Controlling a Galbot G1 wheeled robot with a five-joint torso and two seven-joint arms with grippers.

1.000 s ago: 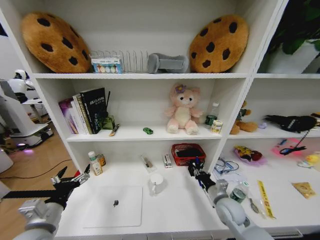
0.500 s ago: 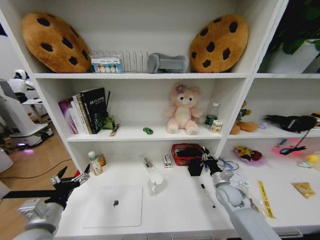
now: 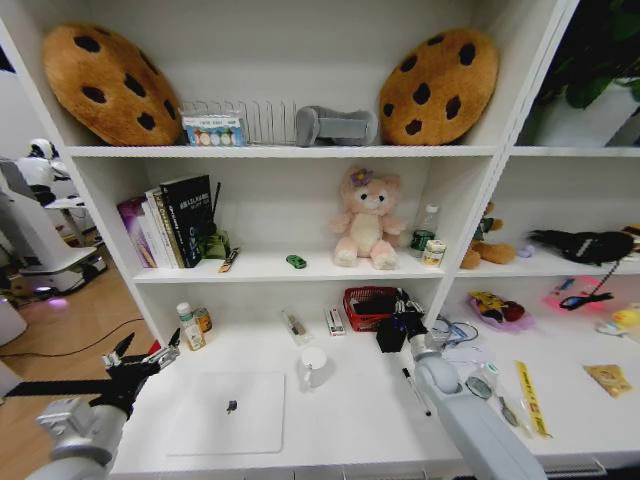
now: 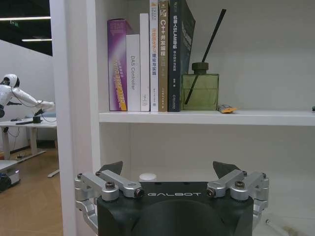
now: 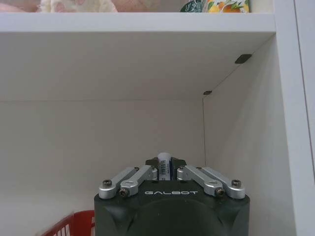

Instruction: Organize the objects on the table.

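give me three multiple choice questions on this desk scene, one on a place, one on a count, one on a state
1. Where is the mug?
A. on the desk, beside the laptop
B. on the top shelf
C. in the red basket

2. How many cookie cushions are on the top shelf?
A. one
B. two
C. four

3. What is the state of the right pincer?
A. open and empty
B. shut on a slim white item
C. shut on the mug

Answers:
1. A: the mug stands on the desk just beside the laptop.
2. B: one cushion at the shelf's left end, another towards the right.
3. B: the right wrist view shows its fingers closed around a slim white item with a barcode; the left pincer waits open by the desk's left end.
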